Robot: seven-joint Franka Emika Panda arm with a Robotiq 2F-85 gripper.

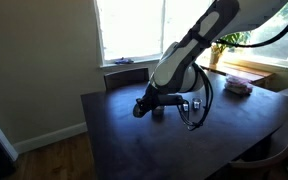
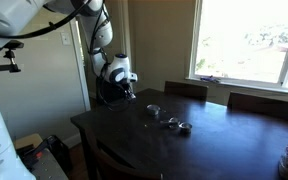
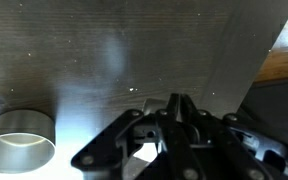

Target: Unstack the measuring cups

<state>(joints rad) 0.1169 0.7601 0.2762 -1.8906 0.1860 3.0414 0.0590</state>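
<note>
Silvery measuring cups (image 2: 171, 122): sitting spread out on the desk, small, round, shiny.
Desk (image 2: 234, 135): showing a dark, smooth, faintly grained top.
Gripper (image 3: 174, 102): black jaws pressing together, gripping a measuring cup, hovering beside one round cup (image 3: 19, 140).

We log: both ext. views sit mid-range above the dark table (image 1: 124, 145), facing windows (image 2: 249, 40), sharing tabletop, arm (image 1: 189, 50) & measuring cups (image 2: 174, 122); wrist cam looks close down onto tabletop.

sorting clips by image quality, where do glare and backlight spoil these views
in both exterior views the window glares white and the table goes near black; in the wrist view pale glare streaks it, a measuring cup gleams, the tool looks dark and blurry
</note>
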